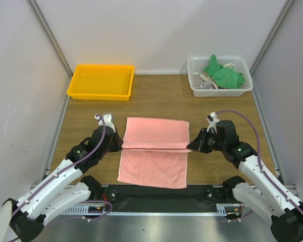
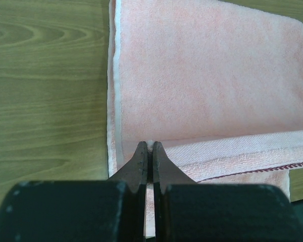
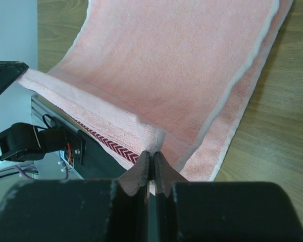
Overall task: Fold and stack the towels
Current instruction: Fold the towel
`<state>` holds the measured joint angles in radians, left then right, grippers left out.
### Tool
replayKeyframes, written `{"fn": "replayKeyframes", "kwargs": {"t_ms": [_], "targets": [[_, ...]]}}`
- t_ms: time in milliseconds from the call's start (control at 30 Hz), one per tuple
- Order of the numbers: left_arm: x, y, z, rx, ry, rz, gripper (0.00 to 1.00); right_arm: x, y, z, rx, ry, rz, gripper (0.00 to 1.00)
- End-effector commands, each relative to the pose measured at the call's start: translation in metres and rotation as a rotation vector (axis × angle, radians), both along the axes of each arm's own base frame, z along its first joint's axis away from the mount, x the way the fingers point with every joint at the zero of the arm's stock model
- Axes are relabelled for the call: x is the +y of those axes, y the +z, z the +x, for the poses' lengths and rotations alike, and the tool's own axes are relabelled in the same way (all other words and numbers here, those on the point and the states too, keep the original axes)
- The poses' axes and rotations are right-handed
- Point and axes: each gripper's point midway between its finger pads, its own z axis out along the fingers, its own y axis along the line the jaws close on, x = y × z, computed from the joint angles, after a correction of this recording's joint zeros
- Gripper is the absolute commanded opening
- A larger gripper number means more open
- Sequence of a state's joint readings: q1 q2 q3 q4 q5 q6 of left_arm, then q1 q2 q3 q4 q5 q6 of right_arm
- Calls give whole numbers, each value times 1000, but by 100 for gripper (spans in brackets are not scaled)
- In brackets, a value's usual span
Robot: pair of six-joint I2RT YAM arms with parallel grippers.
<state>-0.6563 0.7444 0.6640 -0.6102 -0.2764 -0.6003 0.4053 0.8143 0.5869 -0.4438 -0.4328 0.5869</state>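
A pink towel point(image 1: 154, 151) lies spread in the middle of the table. My left gripper point(image 1: 120, 143) is shut on the towel's left edge point(image 2: 149, 145). My right gripper point(image 1: 191, 146) is shut on its right edge point(image 3: 156, 138). Both hold a raised fold stretched between them, a little above the table, over the towel's middle. The near half lies flat to the table's front edge. The towel point(image 2: 207, 85) fills the left wrist view; the towel point(image 3: 171, 65) with a red-striped hem fills the right wrist view.
A yellow tray point(image 1: 101, 81) stands at the back left. A white basket point(image 1: 245, 86) at the back right holds a green cloth point(image 1: 223, 74) and other crumpled cloths. Grey walls close both sides. A black rail runs along the near edge.
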Motion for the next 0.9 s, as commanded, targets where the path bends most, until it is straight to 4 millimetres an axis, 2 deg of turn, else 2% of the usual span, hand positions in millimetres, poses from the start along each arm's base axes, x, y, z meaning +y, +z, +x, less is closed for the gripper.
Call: {"fn": "replayKeyframes", "kwargs": {"t_ms": [0,133,267,300,333,367,400,433,467,500,567,600,633,700,800,833,867], "targets": [[12,14,-5,-14,34,21,0,2,17,-4,-22,17,20,0],[15,10,-9,-7,37,26,0,3,16,-8,-13,29,20,0],[6,6,-18,24,-7,-14,0,5,13,-16,3,50,28,0],[2,6,-20,27,-17,-32,0,4,7,-21,26,53,21,0],[-3,5,-24,39,-43,-45,2,3,2,-24,44,55,16,4],[-5,6,-25,42,-50,-53,13,2,-3,-29,69,55,7,8],[-5,3,-28,57,-42,-57,20,1,-8,-32,87,58,2,10],[-6,4,-29,60,-44,-61,35,2,-11,-37,107,71,3,16],[-6,6,-29,57,-41,-62,44,2,-13,-40,121,78,3,21],[-2,5,-31,71,-23,-56,54,3,-11,-42,119,87,9,37],[8,15,-29,47,30,-43,80,5,-2,-43,103,104,27,58],[15,18,-29,39,50,-26,84,5,2,-43,91,106,31,75],[17,32,-26,-1,64,-36,92,4,10,-38,62,93,26,82],[26,45,-17,-57,110,-21,96,2,12,-30,43,67,3,96],[16,56,3,-115,114,-19,96,-5,8,-5,25,-36,-55,97],[11,56,8,-118,110,-23,93,-5,6,2,23,-54,-62,96],[-3,53,22,-125,92,-20,91,-1,6,15,5,-75,-53,95]]}}
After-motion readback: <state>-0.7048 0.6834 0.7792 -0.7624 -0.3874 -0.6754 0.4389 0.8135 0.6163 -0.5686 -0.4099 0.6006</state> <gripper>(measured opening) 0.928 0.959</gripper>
